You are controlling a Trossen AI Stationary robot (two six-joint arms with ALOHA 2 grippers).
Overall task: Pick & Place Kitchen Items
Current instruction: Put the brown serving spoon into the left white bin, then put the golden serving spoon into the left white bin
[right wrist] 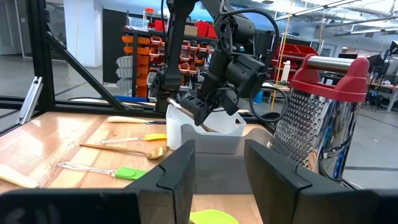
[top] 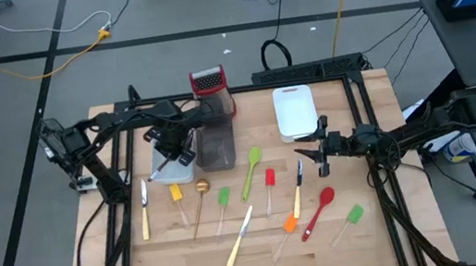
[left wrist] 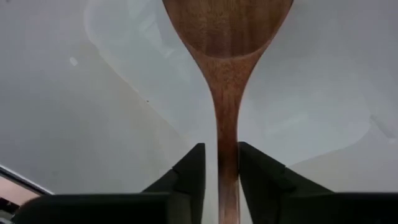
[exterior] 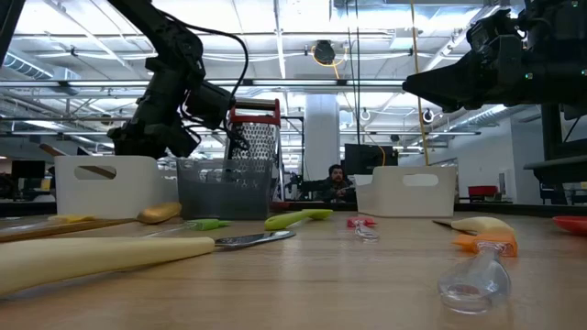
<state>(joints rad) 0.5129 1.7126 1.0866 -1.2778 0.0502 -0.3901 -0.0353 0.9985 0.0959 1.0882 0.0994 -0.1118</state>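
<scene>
Left gripper [left wrist: 219, 171] opening around wooden spoon [left wrist: 227, 74] handle — bowl pointing down into white tray [top: 178, 169], just beyond the fingertips. Right gripper [top: 320, 151] parted, hovering near red spatula [top: 270, 178] — well apart from spoon.

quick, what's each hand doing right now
Left hand: letting go of the wooden spoon, over the white tray.
Right hand: open, empty.

No text seems legible on anything here.
</scene>
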